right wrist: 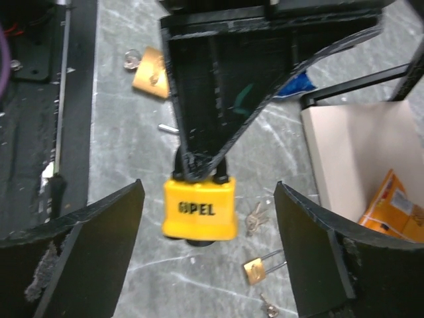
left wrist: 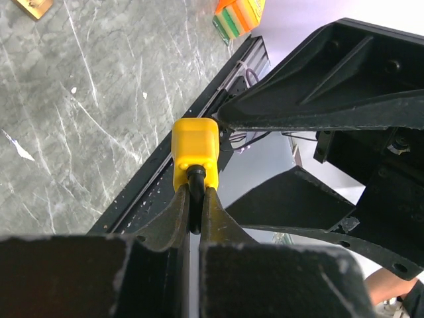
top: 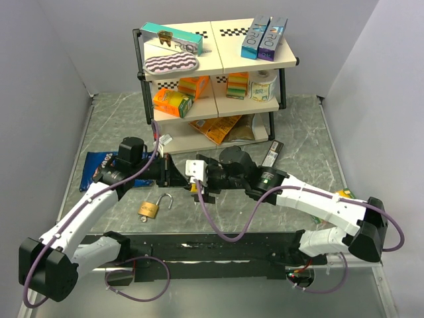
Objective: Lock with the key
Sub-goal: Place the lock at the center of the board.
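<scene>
A yellow padlock marked OPEL (right wrist: 200, 209) hangs above the table by its black shackle. My left gripper (left wrist: 194, 193) is shut on that shackle; the lock body (left wrist: 195, 156) sticks out past its fingertips. My right gripper (right wrist: 209, 199) is open, with one finger on either side of the lock and not touching it. A small bunch of keys (right wrist: 256, 216) lies on the table below, and a single key (right wrist: 267, 306) nearer. In the top view the two grippers meet, left (top: 173, 173) and right (top: 197, 175), and they hide the yellow lock.
A brass padlock with an open shackle (top: 152, 209) lies on the table, also in the right wrist view (right wrist: 150, 73). A smaller brass padlock (right wrist: 257, 268) lies near the keys. A stocked shelf (top: 218, 66) stands behind. A blue bag (top: 96, 165) lies at the left.
</scene>
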`<move>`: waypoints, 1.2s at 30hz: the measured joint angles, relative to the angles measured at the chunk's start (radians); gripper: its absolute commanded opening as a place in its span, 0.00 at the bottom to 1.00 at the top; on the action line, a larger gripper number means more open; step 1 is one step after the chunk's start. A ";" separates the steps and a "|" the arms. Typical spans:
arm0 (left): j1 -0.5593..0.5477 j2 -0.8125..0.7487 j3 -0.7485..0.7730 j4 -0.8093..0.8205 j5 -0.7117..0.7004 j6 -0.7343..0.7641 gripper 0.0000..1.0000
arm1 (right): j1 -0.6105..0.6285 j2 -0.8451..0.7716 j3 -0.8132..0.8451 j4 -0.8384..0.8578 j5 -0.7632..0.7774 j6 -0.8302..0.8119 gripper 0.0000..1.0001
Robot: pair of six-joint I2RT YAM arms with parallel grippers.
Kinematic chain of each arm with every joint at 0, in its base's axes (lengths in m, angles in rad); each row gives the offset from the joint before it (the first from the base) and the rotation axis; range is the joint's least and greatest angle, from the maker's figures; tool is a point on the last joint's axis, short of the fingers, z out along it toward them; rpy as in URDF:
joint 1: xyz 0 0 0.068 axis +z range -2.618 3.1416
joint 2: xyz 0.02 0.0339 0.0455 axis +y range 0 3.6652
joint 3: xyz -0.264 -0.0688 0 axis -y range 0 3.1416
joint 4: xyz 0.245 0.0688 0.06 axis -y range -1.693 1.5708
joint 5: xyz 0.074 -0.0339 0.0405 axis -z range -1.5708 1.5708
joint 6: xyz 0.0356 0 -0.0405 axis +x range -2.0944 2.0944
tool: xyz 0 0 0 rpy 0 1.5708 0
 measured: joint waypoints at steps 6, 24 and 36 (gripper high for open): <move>0.000 -0.011 -0.005 0.000 -0.007 -0.019 0.01 | 0.006 0.011 -0.020 0.044 0.027 -0.032 0.79; 0.000 -0.022 -0.016 0.000 -0.025 -0.038 0.01 | 0.012 0.061 -0.044 0.046 0.023 -0.079 0.68; 0.000 -0.030 -0.027 0.013 -0.037 -0.043 0.56 | 0.012 0.067 -0.044 0.045 0.032 -0.061 0.05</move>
